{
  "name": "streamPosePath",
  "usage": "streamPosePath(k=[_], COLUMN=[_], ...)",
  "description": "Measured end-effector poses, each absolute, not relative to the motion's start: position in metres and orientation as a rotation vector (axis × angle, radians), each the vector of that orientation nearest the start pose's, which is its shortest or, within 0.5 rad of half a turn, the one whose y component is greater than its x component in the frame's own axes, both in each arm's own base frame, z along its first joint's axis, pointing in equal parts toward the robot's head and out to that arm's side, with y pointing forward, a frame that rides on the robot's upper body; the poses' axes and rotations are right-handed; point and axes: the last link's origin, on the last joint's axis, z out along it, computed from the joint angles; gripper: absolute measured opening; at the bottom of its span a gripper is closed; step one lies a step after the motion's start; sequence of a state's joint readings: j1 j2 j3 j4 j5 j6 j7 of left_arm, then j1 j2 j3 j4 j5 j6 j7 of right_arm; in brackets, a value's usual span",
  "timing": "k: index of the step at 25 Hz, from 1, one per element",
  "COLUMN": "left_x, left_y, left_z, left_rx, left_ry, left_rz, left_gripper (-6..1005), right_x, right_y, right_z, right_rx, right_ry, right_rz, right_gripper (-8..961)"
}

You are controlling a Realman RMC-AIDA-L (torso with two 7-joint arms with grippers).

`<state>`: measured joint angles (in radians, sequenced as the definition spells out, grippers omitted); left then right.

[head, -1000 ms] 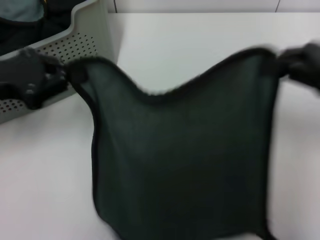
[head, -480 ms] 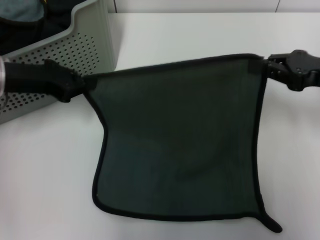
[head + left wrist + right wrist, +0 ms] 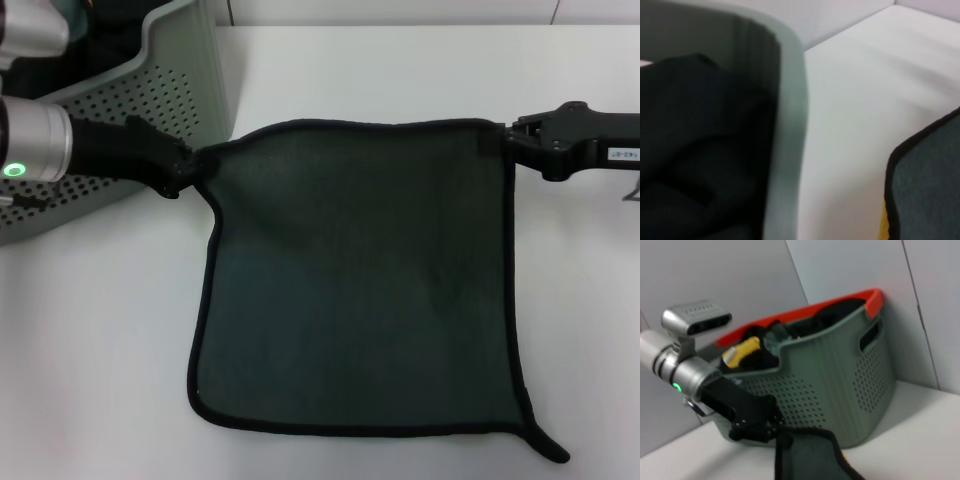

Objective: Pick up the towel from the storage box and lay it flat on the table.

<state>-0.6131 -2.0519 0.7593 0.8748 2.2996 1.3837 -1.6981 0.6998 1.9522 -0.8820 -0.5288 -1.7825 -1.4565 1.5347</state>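
Risk, uneven release: I judge the main hazard is letting go of one corner before the other; the towel (image 3: 360, 280) could then drag toward whichever gripper is holding and fold at that edge.
Risk, snagging: the left gripper (image 3: 185, 165) sits just beside the box (image 3: 140, 100) wall. A careless retreat could bump the box or pull the corner up with the fingers.
Risk, far edge: the edge strung between the two grippers may not be fully down on the table (image 3: 380, 70); I cannot tell from above. If it hangs, a drop from there could leave a ripple or curl.
Risk, loop: the black corner loop (image 3: 545, 445) sticks out on the near side, well away from both grippers; harmless, I think.
Left arm pose: reaching in low from the box side, slanting down toward the tabletop, fingers clenched on the towel's far-left corner; the right wrist view shows that pinch (image 3: 772, 430) plainly.
Right arm pose: the right gripper (image 3: 510, 140) comes in level from the opposite side, fingers pinching the far-right corner.
Towel position: out of the box, spread green side up between the grippers and toward me, near edge lying on the table. A sliver of yellow underside shows at the corner in the left wrist view.
Box contents: other dark cloths remain inside.
Progress: laying nearly done in my estimate; only release and withdrawal remain.
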Motion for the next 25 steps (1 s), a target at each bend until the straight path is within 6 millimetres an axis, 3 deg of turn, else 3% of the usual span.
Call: streamPosePath(k=[13, 17, 20, 25], left_x=[-0.261, -0.262, -0.266, -0.270], left_y=[0.383, 0.382, 0.381, 0.379], left_z=[0.029, 0.027, 0.027, 0.036], left_rx=[-2.628, -2.635, -2.612, -2.583], left_ry=[-0.687, -0.684, -0.699, -0.693], left_rz=[-0.158, -0.144, -0.151, -0.192], left_gripper=[39, 41, 115, 268], right_x=[0.214, 0.216, 0.221, 0.229], right_y=[0.393, 0.395, 0.400, 0.403], right_z=[0.014, 0.002, -0.004, 0.010], right_rx=[-2.718, -2.728, -2.681, -2.587], right_ry=[0.670, 0.658, 0.626, 0.598], right_rz=[0.714, 0.619, 0.542, 0.543], right_gripper=[11, 11, 111, 258])
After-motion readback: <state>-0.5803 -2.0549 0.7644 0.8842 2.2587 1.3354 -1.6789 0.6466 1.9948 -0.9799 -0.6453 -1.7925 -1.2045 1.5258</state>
